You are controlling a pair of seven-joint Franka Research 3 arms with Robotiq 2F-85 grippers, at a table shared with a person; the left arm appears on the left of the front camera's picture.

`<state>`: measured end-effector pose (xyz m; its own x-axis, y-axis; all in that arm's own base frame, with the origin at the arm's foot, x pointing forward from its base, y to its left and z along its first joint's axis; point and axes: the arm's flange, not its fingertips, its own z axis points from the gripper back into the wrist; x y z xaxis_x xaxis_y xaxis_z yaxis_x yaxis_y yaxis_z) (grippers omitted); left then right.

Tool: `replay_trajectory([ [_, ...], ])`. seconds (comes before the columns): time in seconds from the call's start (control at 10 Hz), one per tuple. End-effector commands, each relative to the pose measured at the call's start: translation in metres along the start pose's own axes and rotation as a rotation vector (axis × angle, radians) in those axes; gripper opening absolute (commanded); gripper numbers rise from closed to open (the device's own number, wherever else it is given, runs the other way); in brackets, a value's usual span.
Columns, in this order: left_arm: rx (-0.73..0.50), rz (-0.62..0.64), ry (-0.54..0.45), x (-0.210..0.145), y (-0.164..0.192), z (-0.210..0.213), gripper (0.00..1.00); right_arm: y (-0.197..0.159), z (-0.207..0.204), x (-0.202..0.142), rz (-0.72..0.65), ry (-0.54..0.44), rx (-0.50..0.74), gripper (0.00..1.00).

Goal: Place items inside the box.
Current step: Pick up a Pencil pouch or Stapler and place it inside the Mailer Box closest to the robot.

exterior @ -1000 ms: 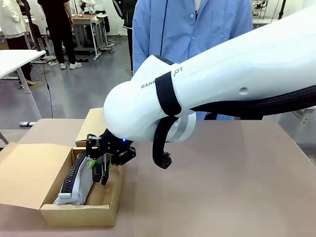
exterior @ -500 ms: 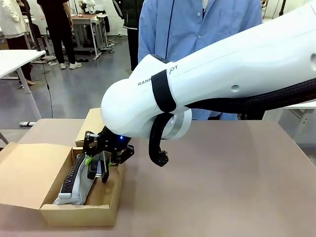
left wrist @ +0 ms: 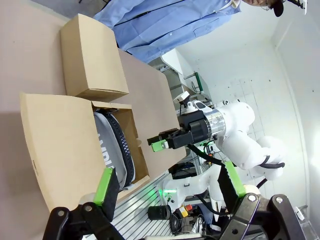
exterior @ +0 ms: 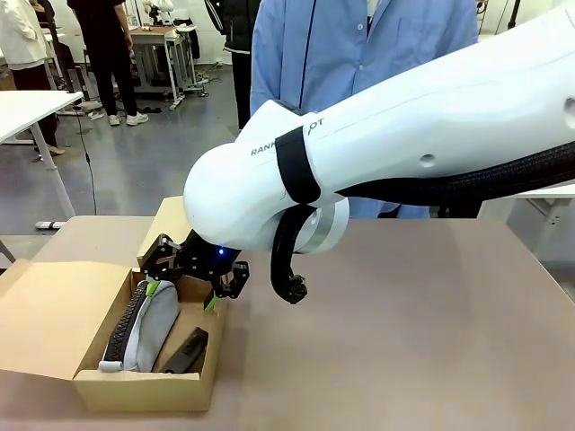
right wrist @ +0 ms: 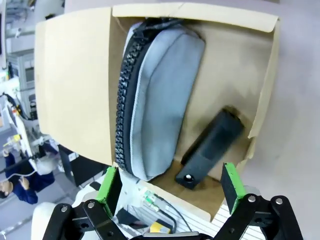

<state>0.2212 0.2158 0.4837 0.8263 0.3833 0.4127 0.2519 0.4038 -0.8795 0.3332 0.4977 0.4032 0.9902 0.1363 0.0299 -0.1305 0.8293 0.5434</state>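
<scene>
Inside the box (exterior: 144, 392) — pouch (exterior: 153, 328), probably stapler (exterior: 186, 351).

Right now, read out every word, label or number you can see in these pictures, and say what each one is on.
"RANK" and "OT": dark letters on the white right arm, with a black strap covering whatever lies between them.
Pale letters on the grey pouch in the box, seen in the left wrist view: sideways and partly hidden, not readable.
Nothing else is legible.
</scene>
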Motion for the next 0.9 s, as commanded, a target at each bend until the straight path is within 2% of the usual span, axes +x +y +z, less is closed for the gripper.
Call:
replay_trajectory([
  [0.0,-0.026,-0.019,-0.015,0.001,-0.003,0.0,1.0,-0.001,0.004,0.002,-0.032,0.004,0.019,1.0],
  [0.2,-0.026,-0.019,-0.015,0.001,-0.003,0.0,1.0,-0.018,0.022,-0.002,0.007,0.055,0.068,1.0],
  [0.3,-0.026,-0.019,-0.015,0.001,-0.003,0.0,1.0,-0.041,0.047,-0.006,0.128,0.117,0.173,1.0],
  [0.4,-0.026,-0.019,-0.015,0.001,-0.003,0.0,1.0,-0.084,0.085,-0.018,0.265,0.164,0.308,1.0],
  [0.5,-0.026,-0.019,-0.015,0.001,-0.003,0.0,1.0,-0.126,0.116,-0.034,0.336,0.152,0.432,1.0],
  [0.6,-0.026,-0.019,-0.015,0.001,-0.003,0.0,1.0,-0.167,0.138,-0.056,0.351,0.078,0.533,1.0],
  [0.8,-0.026,-0.019,-0.015,0.001,-0.003,0.0,1.0,-0.246,0.161,-0.109,0.262,-0.128,0.72,1.0],
])
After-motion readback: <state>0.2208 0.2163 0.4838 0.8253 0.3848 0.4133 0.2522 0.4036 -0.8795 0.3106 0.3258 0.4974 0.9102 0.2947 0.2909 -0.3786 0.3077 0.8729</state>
